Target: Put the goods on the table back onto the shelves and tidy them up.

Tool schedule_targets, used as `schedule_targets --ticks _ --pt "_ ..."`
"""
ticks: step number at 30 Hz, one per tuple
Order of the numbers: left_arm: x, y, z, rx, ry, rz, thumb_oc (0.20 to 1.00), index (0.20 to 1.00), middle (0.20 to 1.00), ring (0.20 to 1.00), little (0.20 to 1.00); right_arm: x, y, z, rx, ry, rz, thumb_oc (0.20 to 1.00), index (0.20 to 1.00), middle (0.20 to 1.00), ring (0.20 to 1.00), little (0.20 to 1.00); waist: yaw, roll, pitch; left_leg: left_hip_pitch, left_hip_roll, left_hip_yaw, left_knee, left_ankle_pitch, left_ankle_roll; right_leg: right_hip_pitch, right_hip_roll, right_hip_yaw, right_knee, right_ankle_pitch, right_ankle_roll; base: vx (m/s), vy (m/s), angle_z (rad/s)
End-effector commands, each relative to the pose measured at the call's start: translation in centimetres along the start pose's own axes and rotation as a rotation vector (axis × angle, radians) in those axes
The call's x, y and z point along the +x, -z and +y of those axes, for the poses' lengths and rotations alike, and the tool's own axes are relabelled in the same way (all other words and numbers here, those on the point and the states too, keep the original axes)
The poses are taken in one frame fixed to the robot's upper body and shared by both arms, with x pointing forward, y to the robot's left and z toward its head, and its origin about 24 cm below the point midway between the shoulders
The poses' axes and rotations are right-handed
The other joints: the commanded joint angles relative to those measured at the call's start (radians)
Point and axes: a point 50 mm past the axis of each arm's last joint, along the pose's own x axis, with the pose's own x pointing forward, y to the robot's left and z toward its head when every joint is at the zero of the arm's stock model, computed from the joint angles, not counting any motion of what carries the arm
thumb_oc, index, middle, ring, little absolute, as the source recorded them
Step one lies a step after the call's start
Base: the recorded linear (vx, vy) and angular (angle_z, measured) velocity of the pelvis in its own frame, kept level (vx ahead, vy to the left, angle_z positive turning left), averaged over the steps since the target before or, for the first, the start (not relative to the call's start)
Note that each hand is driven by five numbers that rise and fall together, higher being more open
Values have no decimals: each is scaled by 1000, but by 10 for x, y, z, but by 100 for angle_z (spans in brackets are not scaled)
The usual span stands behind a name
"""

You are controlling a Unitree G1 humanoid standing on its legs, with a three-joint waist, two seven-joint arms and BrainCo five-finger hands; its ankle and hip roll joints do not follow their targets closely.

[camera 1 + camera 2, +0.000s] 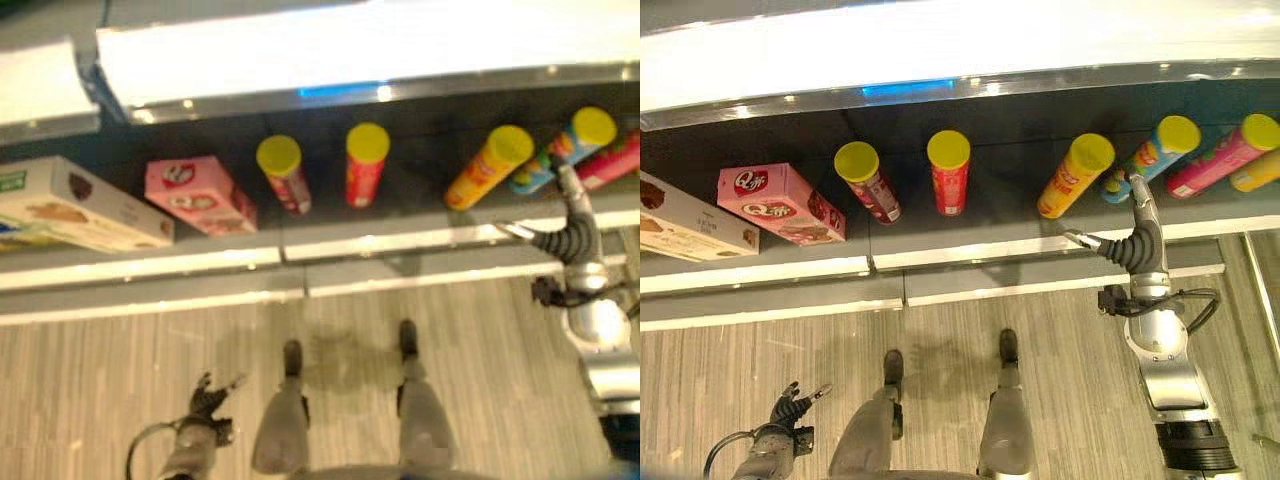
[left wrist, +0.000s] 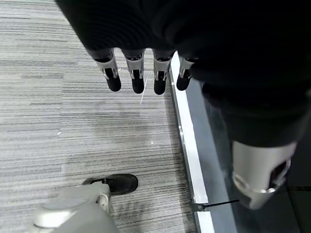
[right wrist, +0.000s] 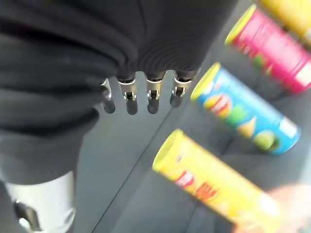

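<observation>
Several lidded tube cans stand on the dark shelf (image 1: 990,130): a dark red can (image 1: 868,180), a red can (image 1: 949,172), an orange-yellow can (image 1: 1075,177), a blue can (image 1: 1155,155), a pink can (image 1: 1225,155) and a yellow can (image 1: 1260,172). My right hand (image 1: 1137,235) is raised at the shelf's front edge, its fingers straight and pointing at the foot of the blue can (image 3: 248,109), beside the orange-yellow can (image 3: 214,182). It is open and holds nothing. My left hand (image 1: 790,408) hangs low over the floor, open and empty, with straight fingers (image 2: 136,73).
A pink box (image 1: 780,203) and a beige box (image 1: 690,225) lie at the shelf's left end. A bright upper shelf (image 1: 940,50) overhangs the cans. The shelf's pale front rail (image 1: 970,255) runs across, with grey striped floor (image 1: 940,330) below it.
</observation>
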Motion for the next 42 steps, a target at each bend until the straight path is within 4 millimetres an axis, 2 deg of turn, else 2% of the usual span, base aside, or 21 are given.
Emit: schedule_targets --ticks 1,2,4,7,9,10,13,17,20,22,23,25,26,27,28,29,30,34,37,40,42 --pt "-2 12 30 61 -73 26 1000 1000 1000 1000 1000 6 -22 -20 31 66 -128 1000 1000 1000 1000 1000 -23 0 -41 -5 20 -70 39 -122 10 24 -32 23 -4 8 60 -19 75 -22" --pt "-1 11 30 67 -77 23 1000 1000 1000 1000 1000 7 -18 -20 57 76 -110 1000 1000 1000 1000 1000 -36 -7 -37 15 21 -35 40 -133 17 7 -27 30 -2 40 71 -3 63 -18" --pt "-1 9 32 68 -75 18 1000 1000 1000 1000 1000 8 -18 -20 67 79 -112 1000 1000 1000 1000 1000 -32 -3 -25 37 44 12 55 -149 22 -12 -36 -43 12 31 62 -11 5 -51" --pt "-2 8 34 39 -77 12 1000 1000 1000 1000 1000 17 -24 -18 75 65 -142 1000 1000 1000 1000 1000 17 14 -11 88 123 134 62 -139 12 20 -110 -378 105 -45 34 -40 -40 -115" --pt "-5 15 38 11 -87 27 1000 1000 1000 1000 1000 22 -27 -20 55 58 -159 1000 1000 1000 1000 1000 48 12 -20 136 172 217 61 -153 -12 80 -146 -532 140 -71 42 28 -94 -235" --pt "-6 16 40 3 -90 29 1000 1000 1000 1000 1000 23 -27 -21 46 53 -159 1000 1000 1000 1000 1000 52 1 -26 160 186 257 61 -152 -21 105 -145 -562 124 -71 42 155 -297 -210" --pt "-9 25 44 -11 -103 64 1000 1000 1000 1000 1000 18 -17 -37 -36 77 -111 1000 1000 1000 1000 1000 31 -18 -76 225 228 310 51 -126 -46 105 -82 -509 117 -93 44 240 -268 -148" --pt "-10 33 33 6 -67 94 1000 1000 1000 1000 1000 15 -19 -59 -105 115 -110 1000 1000 1000 1000 1000 -7 21 -129 318 323 349 38 77 -111 142 39 -456 100 -144 -5 256 -282 -85" --pt "-10 31 25 1 -39 87 1000 1000 1000 1000 1000 15 -25 -65 -120 135 -141 1000 1000 1000 1000 1000 -15 33 -140 303 359 303 173 181 -95 169 112 -411 102 -202 -65 232 -289 -48" --pt "-12 34 17 -6 -13 97 1000 1000 1000 1000 1000 19 -26 -66 -122 142 -144 1000 1000 1000 1000 1000 1 10 -143 250 290 196 274 142 -28 182 130 -368 93 -203 -101 164 -278 -118" --pt "-13 37 11 -4 5 104 1000 1000 1000 1000 1000 20 -25 -66 -120 143 -140 1000 1000 1000 1000 1000 16 -3 -137 194 205 113 316 66 2 200 142 -327 86 -215 -105 208 -280 -116" --pt "-14 38 1 10 49 109 1000 1000 1000 1000 1000 18 -20 -72 -143 161 -114 1000 1000 1000 1000 1000 38 -20 -132 134 94 58 292 -65 40 252 167 -245 50 -222 -106 310 -206 -98" --pt "-14 37 1 10 49 109 1000 1000 1000 1000 1000 18 -20 -72 -143 162 -113 1000 1000 1000 1000 1000 38 -22 -134 131 91 60 291 -62 42 249 164 -245 49 -219 -105 319 -124 -89" --pt "-15 39 -5 42 82 108 1000 1000 1000 1000 1000 20 -22 -77 -157 188 -127 1000 1000 1000 1000 1000 61 -18 -125 55 -23 3 223 -119 58 278 187 -206 31 -225 -97 222 -50 -70" --pt "-15 39 -8 61 94 105 1000 1000 1000 1000 1000 22 -22 -77 -160 194 -131 1000 1000 1000 1000 1000 75 -8 -123 40 -64 -25 158 -96 57 295 206 -185 23 -229 -93 223 -54 -92" --pt "-15 39 -8 61 95 104 1000 1000 1000 1000 1000 22 -22 -77 -160 194 -131 1000 1000 1000 1000 1000 75 -9 -123 42 -66 -24 149 -88 57 293 203 -184 22 -226 -93 277 -43 -109" --pt "-16 40 -11 108 115 104 1000 1000 1000 1000 1000 27 -26 -77 -161 201 -153 1000 1000 1000 1000 1000 101 19 -120 -15 -128 -82 32 -15 54 324 251 -144 15 -234 -99 212 -39 -114" --pt "-17 48 -9 147 119 138 1000 1000 1000 1000 1000 39 -27 -76 -190 199 -161 1000 1000 1000 1000 1000 147 46 -105 -120 -192 -123 -122 64 27 414 319 -44 21 -297 -126 362 -48 -104" --pt "-21 59 -3 128 99 174 1000 1000 1000 1000 1000 45 -33 -68 -175 166 -181 1000 1000 1000 1000 1000 172 50 -111 -105 -188 -154 -106 85 37 454 329 12 35 -334 -128 404 34 -126" --pt "-26 72 2 93 68 219 1000 1000 1000 1000 1000 46 -30 -59 -186 127 -171 1000 1000 1000 1000 1000 203 45 -146 -44 -173 -156 -116 154 60 489 297 38 91 -370 -112 575 177 -86" --pt "-25 70 5 84 51 221 1000 1000 1000 1000 1000 47 -23 -52 -199 105 -138 1000 1000 1000 1000 1000 215 17 -170 3 -177 -128 -113 147 84 462 234 13 244 -314 -61 480 103 -85"
